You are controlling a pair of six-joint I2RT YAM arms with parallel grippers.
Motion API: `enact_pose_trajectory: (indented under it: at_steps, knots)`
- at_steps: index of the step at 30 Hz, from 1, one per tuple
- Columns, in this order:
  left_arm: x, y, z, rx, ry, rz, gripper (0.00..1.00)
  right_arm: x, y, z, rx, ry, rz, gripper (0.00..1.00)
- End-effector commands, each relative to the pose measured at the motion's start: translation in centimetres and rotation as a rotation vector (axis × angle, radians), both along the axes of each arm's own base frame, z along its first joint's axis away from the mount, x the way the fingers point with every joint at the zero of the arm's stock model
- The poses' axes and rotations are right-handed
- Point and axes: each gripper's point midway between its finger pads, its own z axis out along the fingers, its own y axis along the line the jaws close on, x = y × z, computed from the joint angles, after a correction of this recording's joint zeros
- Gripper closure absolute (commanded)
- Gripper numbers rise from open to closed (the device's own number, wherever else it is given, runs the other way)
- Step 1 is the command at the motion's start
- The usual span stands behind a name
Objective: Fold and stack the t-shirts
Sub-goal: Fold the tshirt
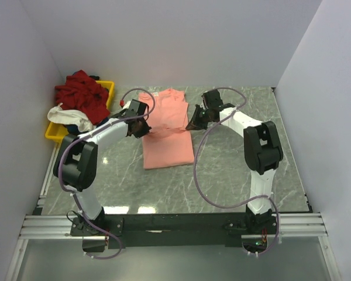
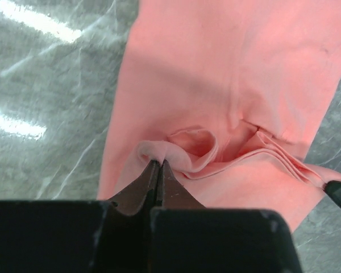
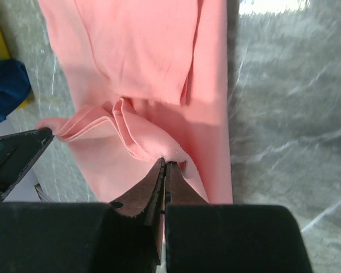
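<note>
Top external view: the salmon-pink t-shirt [image 1: 167,132] is seen lying on the grey marbled table [image 1: 234,170] between the two arms. It is narrowed to a long strip with its sides turned in. About midway along its length the cloth is gathered into raised folds, and both side edges are pinched there.

Several things could be spoiled from here. Only a thin lip of fabric is caught at each side, so a pull could draw it out of the grip. If just the upper layer is held, the turned-in layers would likely part and fall open when lifted. Should one arm be carried further or faster than the other, the fold line would be skewed. The loose bunch in the middle could also be pressed in as a crease.

The left gripper [image 2: 158,169] is clamped tight on the shirt's left edge, with no gap between the fingers and a small nub of cloth squeezed at their tips. The right gripper [image 3: 164,166] is closed in the same way on the right edge, beside the stacked pleats.

Further out, at the table's far left, a dark red shirt [image 1: 82,93] and a white shirt [image 1: 67,116] are heaped on the yellow tray [image 1: 109,88]. A blue shirt [image 3: 5,88] is seen at the tray in the right wrist view.
</note>
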Motion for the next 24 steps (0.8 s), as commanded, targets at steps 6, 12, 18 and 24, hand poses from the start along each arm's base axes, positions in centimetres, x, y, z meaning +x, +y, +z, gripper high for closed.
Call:
enact_pose_trajectory:
  at_steps: [6, 12, 18, 24]
  knots:
    - [2.8, -0.1, 1.7, -0.008, -0.05, -0.002, 0.99, 4.2, 0.4, 1.3, 0.046, -0.061, 0.005, 1.0]
    - [3.7, 1.0, 1.7, -0.032, -0.077, -0.011, 0.62, 5.3, -0.9, 1.8, 0.018, -0.069, -0.003, 0.76]
    - [3.0, 0.6, 5.3, -0.09, -0.169, -0.047, 0.43, 3.1, -1.8, 4.4, -0.03, -0.132, -0.011, 0.57]
    - [-0.7, -3.6, 4.7, -0.159, -0.156, -0.115, 0.74, -1.3, -0.4, 4.0, -0.052, -0.142, 0.03, 0.6]
